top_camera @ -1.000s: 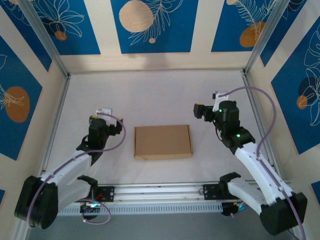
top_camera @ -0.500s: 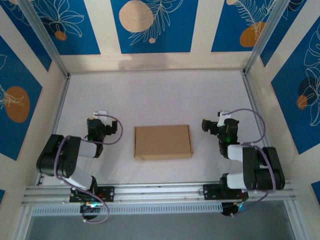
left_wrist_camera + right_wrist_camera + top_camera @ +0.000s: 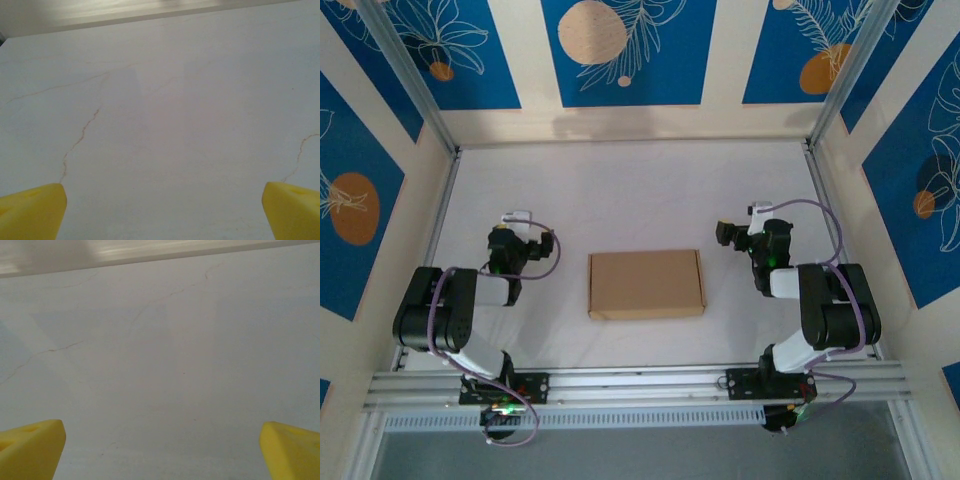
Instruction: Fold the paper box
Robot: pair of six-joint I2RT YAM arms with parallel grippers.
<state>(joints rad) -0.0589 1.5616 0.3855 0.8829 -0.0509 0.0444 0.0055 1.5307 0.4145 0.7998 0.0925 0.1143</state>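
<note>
White table (image 3: 620, 180) has the paper box (image 3: 646, 284) lying flat mid-table, my left gripper (image 3: 161, 212) at its 9 o'clock, right gripper (image 3: 160, 447) at 3, both spread wide and empty.

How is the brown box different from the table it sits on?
The paper box is brown; the table is white. The box is much smaller than the table. The box looks plain, while the table shows thin crack-like lines. Both are flat and rectangular.
</note>
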